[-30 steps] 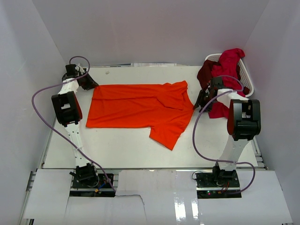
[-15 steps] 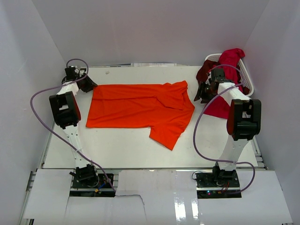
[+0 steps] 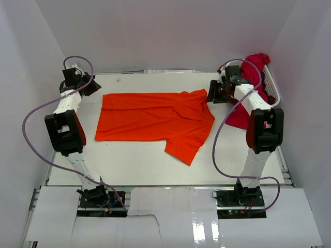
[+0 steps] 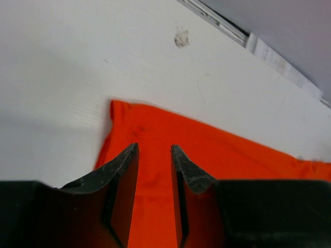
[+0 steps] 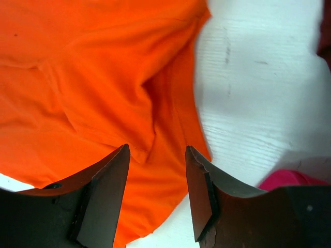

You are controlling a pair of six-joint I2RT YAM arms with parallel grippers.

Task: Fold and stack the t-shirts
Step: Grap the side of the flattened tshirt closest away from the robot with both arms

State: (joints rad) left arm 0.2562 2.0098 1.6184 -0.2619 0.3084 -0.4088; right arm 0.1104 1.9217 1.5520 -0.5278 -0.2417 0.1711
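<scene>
The bright orange t-shirt (image 3: 155, 120) lies spread flat on the white table, one sleeve sticking out toward the front. My left gripper (image 3: 89, 87) hovers open just off its far left corner; the left wrist view shows the orange cloth (image 4: 217, 155) between and beyond my fingers, nothing gripped. My right gripper (image 3: 213, 95) hovers open above the shirt's far right sleeve; the right wrist view shows the orange cloth (image 5: 103, 77) below. Crimson and maroon shirts (image 3: 254, 68) hang out of the basket, one crimson piece (image 3: 237, 118) lying on the table.
The white laundry basket (image 3: 273, 89) stands at the far right corner. White walls close in the table on three sides. A grey smudge (image 4: 181, 37) marks the table near the back edge. Purple cables loop from both arms.
Both grippers rose and moved back toward the far edge. The right gripper moved left from the red cloth to above the orange shirt's right sleeve. The orange shirt has not moved.
</scene>
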